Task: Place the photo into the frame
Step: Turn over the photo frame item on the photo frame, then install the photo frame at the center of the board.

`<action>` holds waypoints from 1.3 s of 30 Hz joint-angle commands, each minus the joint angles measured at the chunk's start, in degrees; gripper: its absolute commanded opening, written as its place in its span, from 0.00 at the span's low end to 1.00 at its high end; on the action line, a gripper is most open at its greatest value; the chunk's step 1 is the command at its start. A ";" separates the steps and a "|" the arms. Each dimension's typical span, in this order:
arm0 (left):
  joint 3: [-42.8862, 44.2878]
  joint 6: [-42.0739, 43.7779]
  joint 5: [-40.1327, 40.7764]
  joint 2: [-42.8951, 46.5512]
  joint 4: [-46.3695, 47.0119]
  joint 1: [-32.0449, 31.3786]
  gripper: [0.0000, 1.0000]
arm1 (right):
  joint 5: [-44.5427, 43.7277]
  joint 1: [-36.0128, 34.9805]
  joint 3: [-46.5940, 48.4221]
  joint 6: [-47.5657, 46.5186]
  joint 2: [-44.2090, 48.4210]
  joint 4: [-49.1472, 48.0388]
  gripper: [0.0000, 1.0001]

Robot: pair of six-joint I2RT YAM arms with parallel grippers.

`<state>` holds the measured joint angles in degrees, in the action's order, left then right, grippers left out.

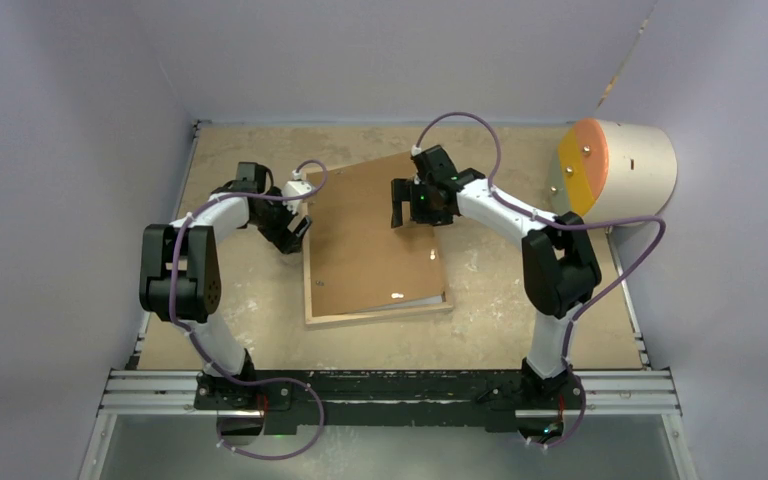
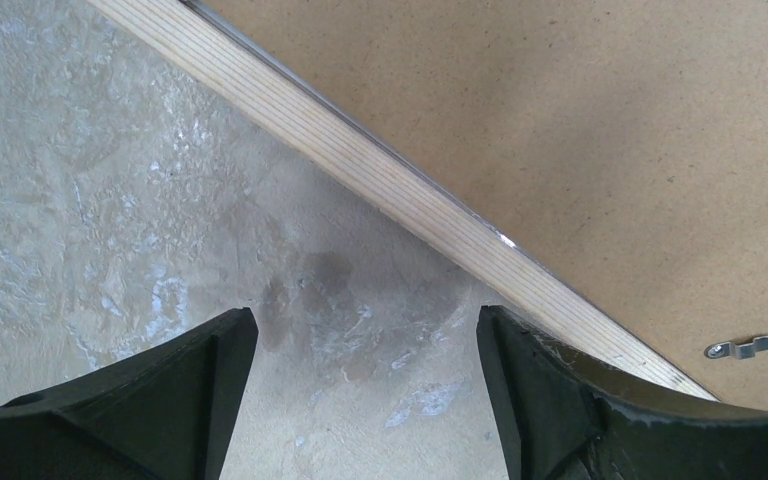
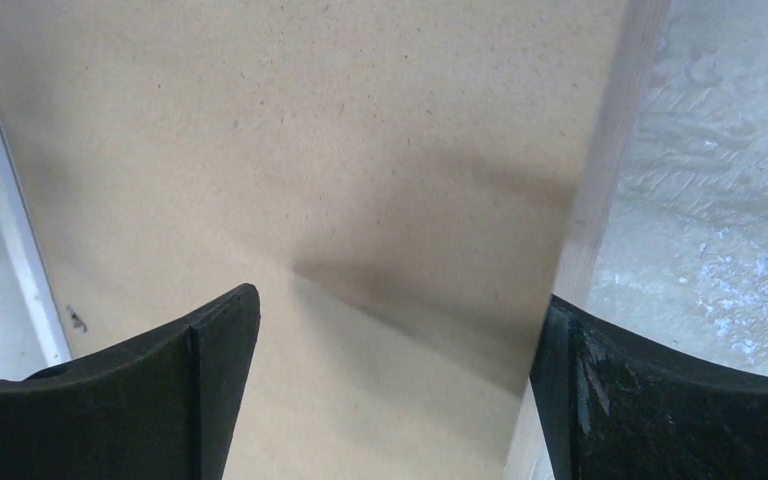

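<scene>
1. In the middle of the worktop (image 1: 240,290) lies the frame (image 1: 360,316), wood back up. A plain brown backing board (image 1: 370,240) rests askew on top of it.
2. The left fingers (image 1: 293,235) are spread apart and hold nothing. They hang over bare worktop just beside the frame's left wooden rim.
3. The right fingers (image 1: 410,212) are spread wide and empty. They hover above the right part of the board, one tip over its edge.
4. The photo cannot be made out; only a thin white sliver (image 1: 422,299) shows at the board's near edge.
5. A small metal clip (image 2: 740,347) sits on the board near the left fingers.
</scene>
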<state>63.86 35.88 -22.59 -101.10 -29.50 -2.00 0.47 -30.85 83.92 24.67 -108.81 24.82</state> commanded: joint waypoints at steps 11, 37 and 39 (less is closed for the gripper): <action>1.96 1.05 -1.93 2.13 -0.98 0.77 0.85 | 11.73 4.22 -2.90 0.12 4.10 -3.44 0.99; -3.56 0.38 -12.41 1.25 -4.42 2.00 0.71 | 18.55 -14.94 -17.77 13.51 4.94 -37.23 0.47; -3.89 0.27 -12.73 0.87 -4.04 2.00 0.69 | 18.72 -16.70 -16.20 13.55 2.31 -37.11 0.45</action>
<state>61.08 35.62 -33.47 -100.86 -34.24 -0.38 17.93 -45.45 66.17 36.05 -103.00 -7.16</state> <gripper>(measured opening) 0.707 0.466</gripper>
